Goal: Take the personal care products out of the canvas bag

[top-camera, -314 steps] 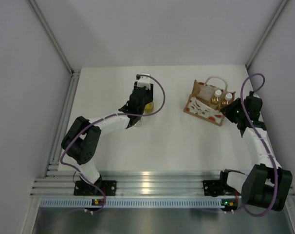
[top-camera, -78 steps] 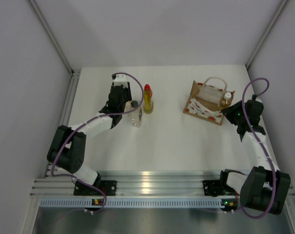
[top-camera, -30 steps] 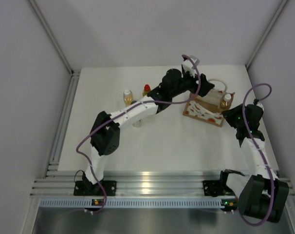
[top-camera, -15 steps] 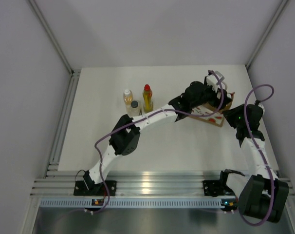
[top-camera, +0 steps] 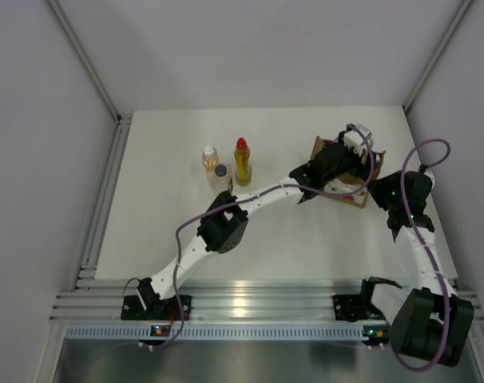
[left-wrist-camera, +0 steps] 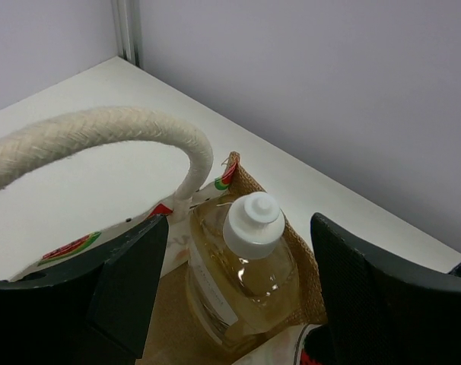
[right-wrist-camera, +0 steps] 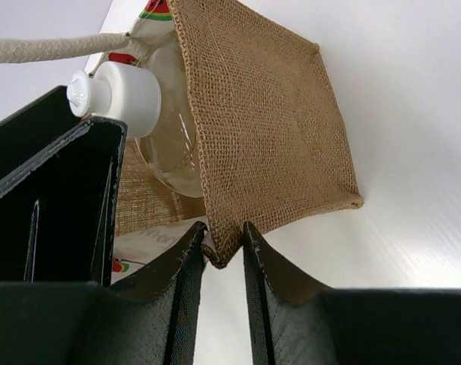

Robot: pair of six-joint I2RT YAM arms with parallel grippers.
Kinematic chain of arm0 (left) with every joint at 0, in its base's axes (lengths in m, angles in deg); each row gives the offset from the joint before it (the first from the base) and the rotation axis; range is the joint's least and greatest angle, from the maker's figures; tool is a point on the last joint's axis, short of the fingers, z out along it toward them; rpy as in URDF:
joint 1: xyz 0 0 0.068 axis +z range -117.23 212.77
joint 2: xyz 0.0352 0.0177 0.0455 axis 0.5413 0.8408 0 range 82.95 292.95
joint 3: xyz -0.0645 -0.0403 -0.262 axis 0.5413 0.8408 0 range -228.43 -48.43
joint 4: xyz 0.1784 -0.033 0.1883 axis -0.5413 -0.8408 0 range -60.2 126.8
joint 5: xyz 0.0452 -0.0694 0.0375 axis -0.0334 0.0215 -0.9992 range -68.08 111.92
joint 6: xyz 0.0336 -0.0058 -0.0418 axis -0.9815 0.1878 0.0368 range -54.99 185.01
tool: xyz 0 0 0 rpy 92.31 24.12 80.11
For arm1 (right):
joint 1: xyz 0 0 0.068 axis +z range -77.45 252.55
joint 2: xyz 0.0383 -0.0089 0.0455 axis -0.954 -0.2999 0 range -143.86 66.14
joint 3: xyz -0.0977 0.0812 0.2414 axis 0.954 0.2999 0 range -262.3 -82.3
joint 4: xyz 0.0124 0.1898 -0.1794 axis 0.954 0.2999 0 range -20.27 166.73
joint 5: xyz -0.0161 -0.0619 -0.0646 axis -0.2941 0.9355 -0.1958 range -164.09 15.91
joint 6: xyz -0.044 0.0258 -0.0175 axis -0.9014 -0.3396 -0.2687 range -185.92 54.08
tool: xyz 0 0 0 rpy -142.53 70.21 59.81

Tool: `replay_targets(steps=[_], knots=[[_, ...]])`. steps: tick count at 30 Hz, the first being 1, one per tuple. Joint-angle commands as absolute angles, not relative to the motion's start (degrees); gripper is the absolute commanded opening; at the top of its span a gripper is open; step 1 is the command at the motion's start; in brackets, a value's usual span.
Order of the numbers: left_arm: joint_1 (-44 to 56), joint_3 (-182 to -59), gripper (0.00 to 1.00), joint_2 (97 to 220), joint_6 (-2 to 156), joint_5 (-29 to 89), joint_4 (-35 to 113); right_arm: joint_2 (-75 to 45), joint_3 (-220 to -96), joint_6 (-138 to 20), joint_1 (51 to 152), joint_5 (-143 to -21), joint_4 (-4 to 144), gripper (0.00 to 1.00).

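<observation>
Your left gripper (left-wrist-camera: 240,228) hangs over the canvas bag (right-wrist-camera: 268,129) at the far right of the table (top-camera: 162,215). Its jaws are spread wide to either side of the white-capped amber bottle (left-wrist-camera: 242,285) standing inside the bag, with a gap showing on each side. The bag's white rope handle (left-wrist-camera: 101,133) arcs just beside that bottle. Your right gripper (right-wrist-camera: 223,242) has its jaws narrowed onto the lower corner of the burlap side panel, pinching the fabric. Well apart from the bag, a second amber bottle (top-camera: 209,157), a grey-capped clear bottle (top-camera: 220,174) and a red-capped yellow bottle (top-camera: 242,162) stand close together on the table.
</observation>
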State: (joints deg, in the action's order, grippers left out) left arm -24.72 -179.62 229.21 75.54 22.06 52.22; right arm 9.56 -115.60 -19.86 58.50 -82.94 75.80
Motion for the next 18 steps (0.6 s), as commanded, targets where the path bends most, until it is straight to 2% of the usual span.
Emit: replay_targets(steps=[1,9,14,16,17,18], knots=[[-25.2,-184.6,0.80,231.0,75.7,21.0,56.6,10.8,-115.7,-20.7,58.3,-83.2,73.5,0.25],[-25.2,-186.1,0.77,234.3,73.7,21.6,58.9,10.3,-115.5,-21.2,58.2,-84.5,73.5,0.25],[-25.3,-187.2,0.63,236.5,72.7,21.0,59.6,10.5,-115.9,-21.4,58.2,-85.2,73.5,0.25],[-25.4,-188.2,0.62,237.5,72.7,20.9,59.8,10.5,-116.0,-21.6,58.2,-85.8,73.5,0.25],[-25.4,-188.3,0.54,237.7,72.7,20.7,60.1,10.5,-116.0,-21.8,58.2,-86.0,73.5,0.25],[-25.4,-188.4,0.51,238.0,72.8,20.6,60.3,10.5,-116.1,-22.2,58.2,-86.0,73.5,0.25]])
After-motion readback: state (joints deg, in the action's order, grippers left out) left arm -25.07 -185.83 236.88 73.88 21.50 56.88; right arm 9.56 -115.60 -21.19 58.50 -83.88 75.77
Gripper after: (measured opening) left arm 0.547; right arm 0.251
